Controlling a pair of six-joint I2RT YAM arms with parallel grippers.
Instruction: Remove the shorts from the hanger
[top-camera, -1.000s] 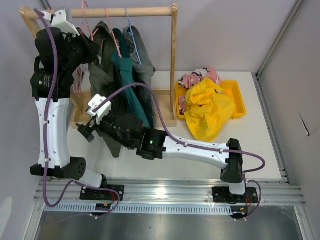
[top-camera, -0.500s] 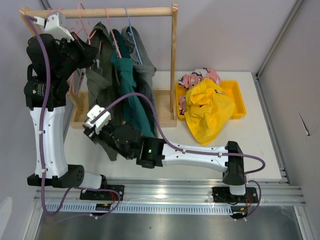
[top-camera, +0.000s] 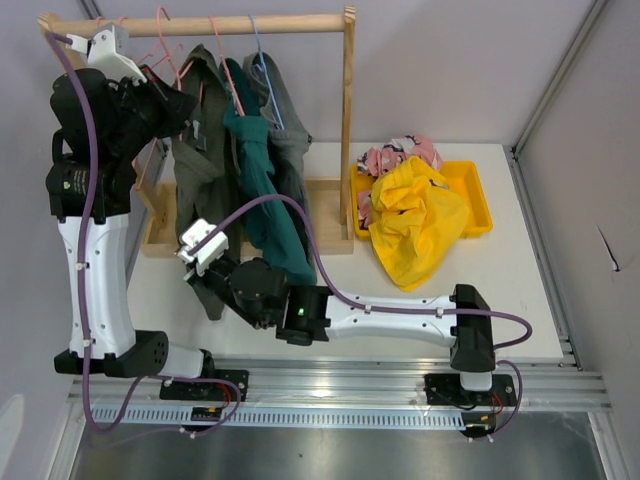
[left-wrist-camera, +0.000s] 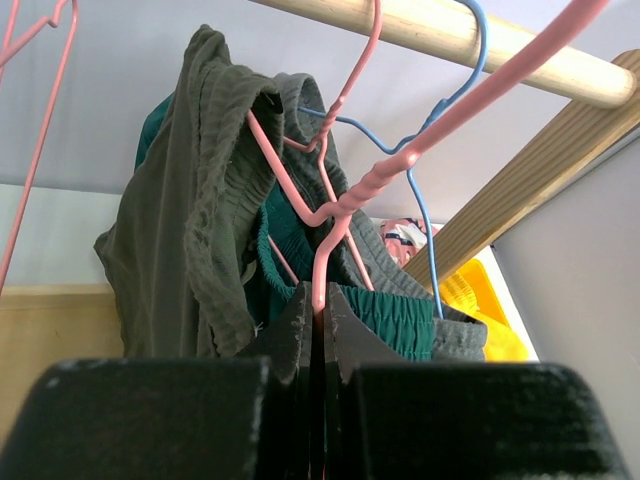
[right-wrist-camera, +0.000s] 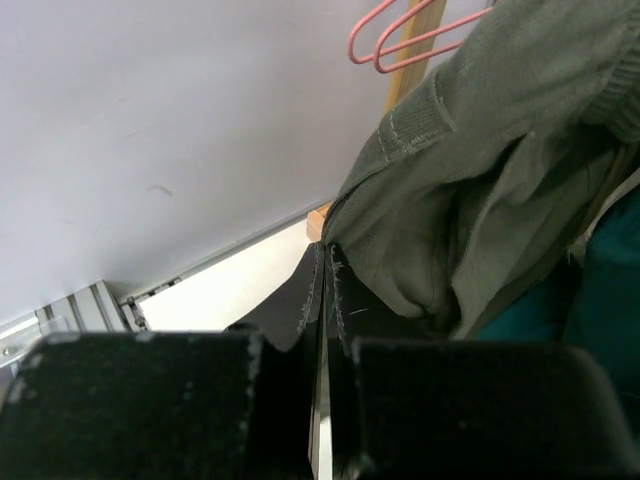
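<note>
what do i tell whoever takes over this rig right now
Left gripper: shut on a pink hanger.
Right gripper: shut, apparently pinching the lower hem of the olive shorts.
On the rod: olive shorts, teal shorts, grey shorts.
At the bin: yellow shorts and pink shorts, off their hangers.
Done: two pairs off.
Left: three pairs, olive likely first.
</note>
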